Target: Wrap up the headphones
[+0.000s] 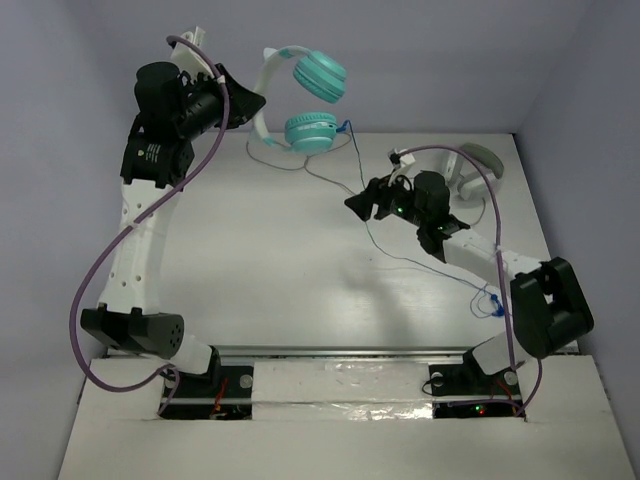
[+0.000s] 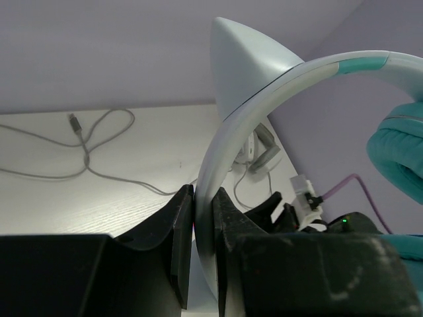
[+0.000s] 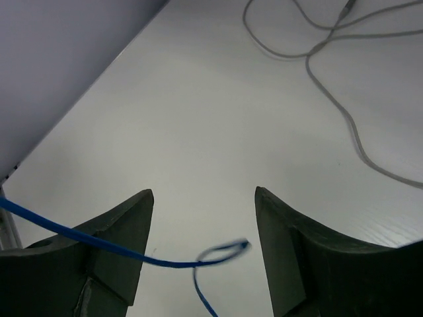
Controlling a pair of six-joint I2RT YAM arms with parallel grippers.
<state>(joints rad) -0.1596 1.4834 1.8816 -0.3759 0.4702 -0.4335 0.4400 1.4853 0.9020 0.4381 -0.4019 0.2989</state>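
- Left jaws are clenched tight on the headband (image 2: 264, 86), one finger on each flat face. I read that as the anchor grip for the wrap.
- That grip holds the headphones (image 1: 310, 100) up at the far edge, headband on its side. One teal cup (image 1: 320, 75) is high against the back wall, the other (image 1: 310, 130) hangs lower, still high above the tabletop (image 1: 280, 260).
- Right jaws are spread apart, well above the tabletop near the middle, gripping nothing.
- The blue cable (image 3: 99, 241) runs across the gap between them with a small loop, touching neither finger. It looks lined up for a pinch, so the slack can be wound around the held headphones.
- Further out, the cable trails from the lower cup past the right arm to a tangle near its base.
- A grey cable (image 3: 340, 111) sprawls loose nearby. It belongs to the grey headphones (image 1: 478, 165) behind the right arm, so don't snag it.
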